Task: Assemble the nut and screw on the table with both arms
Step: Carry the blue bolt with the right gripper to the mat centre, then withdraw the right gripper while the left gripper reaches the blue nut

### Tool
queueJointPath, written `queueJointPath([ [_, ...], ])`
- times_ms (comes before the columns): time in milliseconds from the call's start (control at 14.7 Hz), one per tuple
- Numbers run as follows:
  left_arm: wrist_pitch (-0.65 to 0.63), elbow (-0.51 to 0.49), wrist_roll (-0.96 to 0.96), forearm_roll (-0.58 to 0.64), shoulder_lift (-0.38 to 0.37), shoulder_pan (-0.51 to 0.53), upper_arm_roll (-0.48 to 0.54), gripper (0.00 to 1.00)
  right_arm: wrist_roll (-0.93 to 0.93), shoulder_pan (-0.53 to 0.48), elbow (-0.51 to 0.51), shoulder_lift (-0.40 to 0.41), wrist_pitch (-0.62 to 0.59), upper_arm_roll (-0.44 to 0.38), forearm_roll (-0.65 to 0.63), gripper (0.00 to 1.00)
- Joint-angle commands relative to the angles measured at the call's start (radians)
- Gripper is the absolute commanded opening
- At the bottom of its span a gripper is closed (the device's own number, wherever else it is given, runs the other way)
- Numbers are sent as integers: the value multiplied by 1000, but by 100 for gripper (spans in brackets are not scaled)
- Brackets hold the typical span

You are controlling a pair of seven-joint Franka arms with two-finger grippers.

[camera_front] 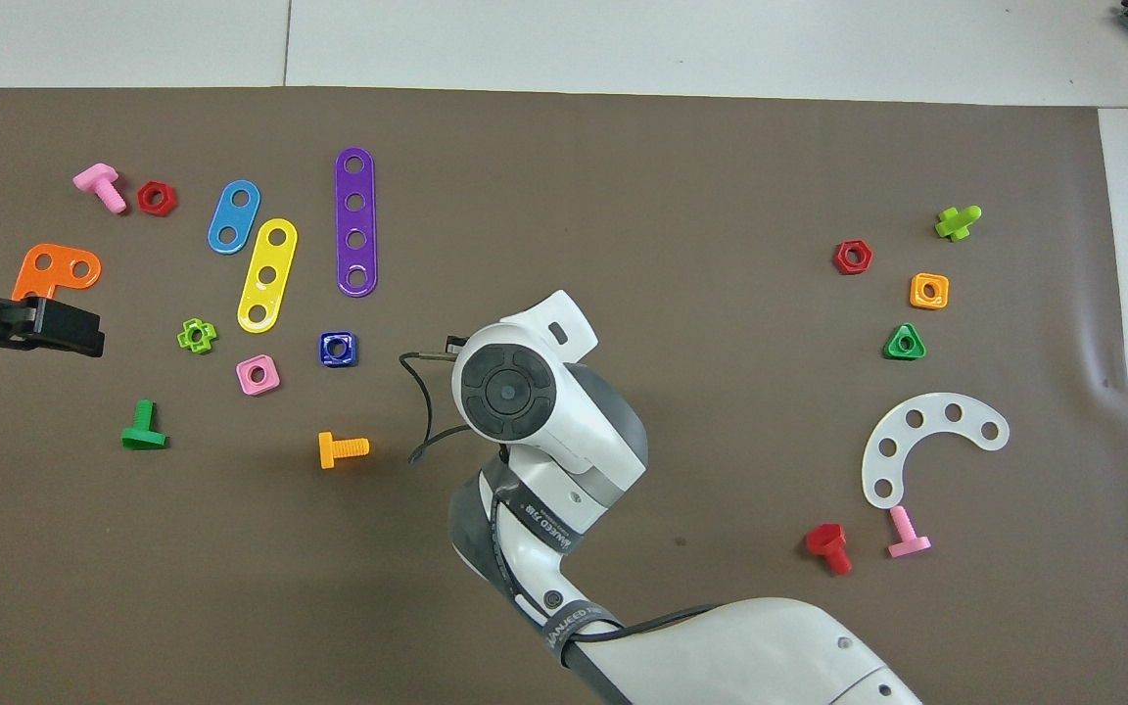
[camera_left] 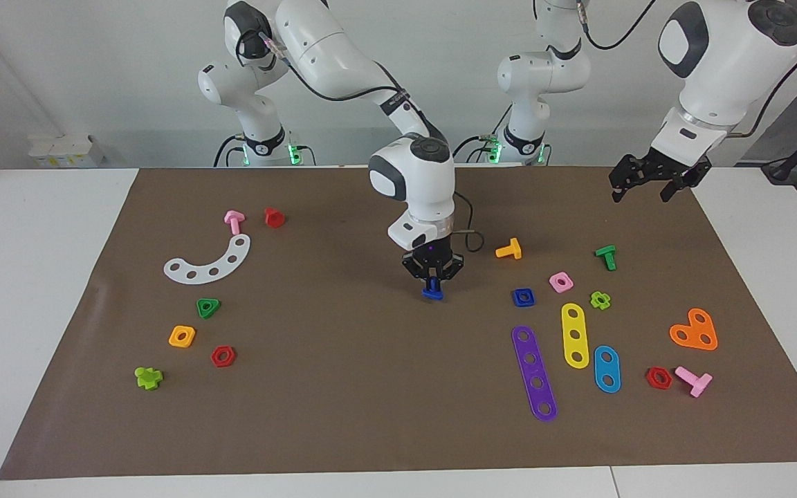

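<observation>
The dark-blue screw hangs low over the middle of the brown mat, head down. My right gripper is shut on it. In the overhead view the right arm's wrist hides both that gripper and the screw. The dark-blue square nut lies flat on the mat, a short way from the screw toward the left arm's end. My left gripper waits open and holds nothing, raised over the mat's corner at the left arm's end.
Around the nut lie an orange screw, a pink square nut, a purple strip and a yellow strip. A white curved plate and several small nuts lie toward the right arm's end.
</observation>
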Motion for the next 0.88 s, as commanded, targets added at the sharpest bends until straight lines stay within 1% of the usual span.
queueJointPath([
  [0, 17, -13, -9, 16, -7, 5, -5, 100, 40, 5, 6, 11, 13, -3, -25, 100],
  [204, 44, -16, -8, 16, -7, 5, -5, 100, 40, 7, 8, -7, -19, -6, -25, 100],
  [339, 64, -25, -17, 15, -7, 4, -5, 100, 34, -13, 5, -79, -83, -14, -26, 100],
  [475, 73, -31, -32, 12, -7, -7, -5, 100, 12, -71, -15, -179, -160, -15, -26, 100],
  [543, 76, -31, -44, 1, 1, -10, -6, 100, -17, -94, -24, -223, -198, -14, -26, 100],
  [679, 80, -31, -55, -13, 19, -26, -9, 100, -113, -163, -29, -288, -281, -12, -22, 100],
  [814, 105, -26, -137, -13, 62, -76, -8, 100, -221, -237, -34, -345, -347, -12, -2, 100],
])
